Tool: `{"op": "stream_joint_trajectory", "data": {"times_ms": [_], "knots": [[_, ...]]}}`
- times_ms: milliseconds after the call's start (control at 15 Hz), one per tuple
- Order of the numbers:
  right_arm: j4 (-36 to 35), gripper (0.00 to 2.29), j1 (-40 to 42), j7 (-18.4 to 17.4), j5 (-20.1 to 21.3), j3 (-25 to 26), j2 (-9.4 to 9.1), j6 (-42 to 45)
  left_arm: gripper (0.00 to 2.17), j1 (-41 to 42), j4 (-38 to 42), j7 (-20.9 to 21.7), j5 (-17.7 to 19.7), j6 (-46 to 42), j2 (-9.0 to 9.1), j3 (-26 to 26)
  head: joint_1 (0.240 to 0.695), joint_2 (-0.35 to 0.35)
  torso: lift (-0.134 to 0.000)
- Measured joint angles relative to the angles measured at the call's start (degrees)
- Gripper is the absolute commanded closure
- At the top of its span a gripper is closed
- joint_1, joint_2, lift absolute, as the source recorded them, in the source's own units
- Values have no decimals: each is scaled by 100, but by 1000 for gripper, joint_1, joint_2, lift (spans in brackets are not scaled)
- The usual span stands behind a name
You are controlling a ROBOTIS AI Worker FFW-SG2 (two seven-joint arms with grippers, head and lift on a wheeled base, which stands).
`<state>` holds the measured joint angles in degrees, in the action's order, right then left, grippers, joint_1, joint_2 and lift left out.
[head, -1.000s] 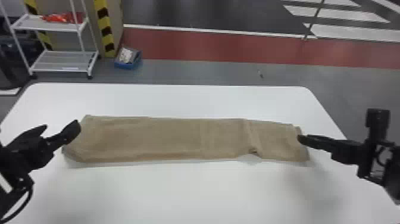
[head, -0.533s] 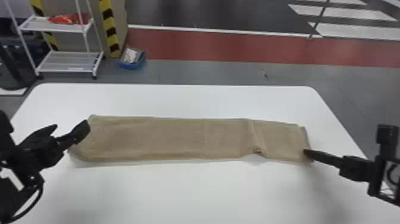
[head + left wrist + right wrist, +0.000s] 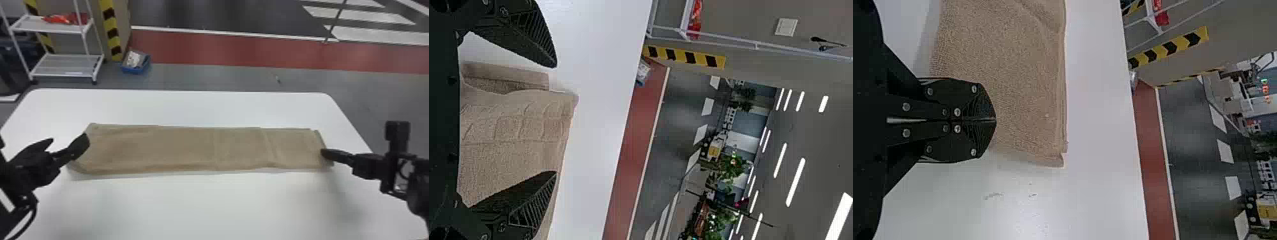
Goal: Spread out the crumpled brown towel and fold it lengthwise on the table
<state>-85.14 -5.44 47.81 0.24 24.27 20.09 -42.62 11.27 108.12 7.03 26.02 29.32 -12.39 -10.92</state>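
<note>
The brown towel [image 3: 191, 148] lies as a long flat strip across the table, its left end slightly slanted. At that left end is my left gripper [image 3: 68, 145]; in the left wrist view the left gripper [image 3: 554, 120] stands open, its two fingers apart over the towel [image 3: 514, 130]. My right gripper [image 3: 324, 153] is at the strip's right end. In the right wrist view the right gripper [image 3: 994, 120] is shut, fingertips together at the edge of the towel [image 3: 1008, 65]; whether any cloth is between them I cannot tell.
The white table [image 3: 204, 204] extends in front of and behind the towel. Beyond its far edge, on the floor, are a white shelf rack [image 3: 68, 65] and a blue box [image 3: 135, 67] at the left.
The right gripper closed at the towel's right end, and the raised bump near the towel's right front edge has flattened. The head view has shifted slightly.
</note>
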Motion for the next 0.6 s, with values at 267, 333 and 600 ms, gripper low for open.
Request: {"op": "stream_joint_trajectory", "data": {"times_ms": [267,333,600], "knots": [[143,1679,-161,0,9,-88,-1,430,140,138,149,0,2,6,-8,-61,695,-134,-124],[145,1301,-160,0,-43,-45,-14,617,140,148,159,0,2,6,-14,-74,695,-131,-124],[234,265,-386,-1,-276,158,-5,1042,140,-81,87,0,-153,17,-61,-22,695,-135,-124]]}}
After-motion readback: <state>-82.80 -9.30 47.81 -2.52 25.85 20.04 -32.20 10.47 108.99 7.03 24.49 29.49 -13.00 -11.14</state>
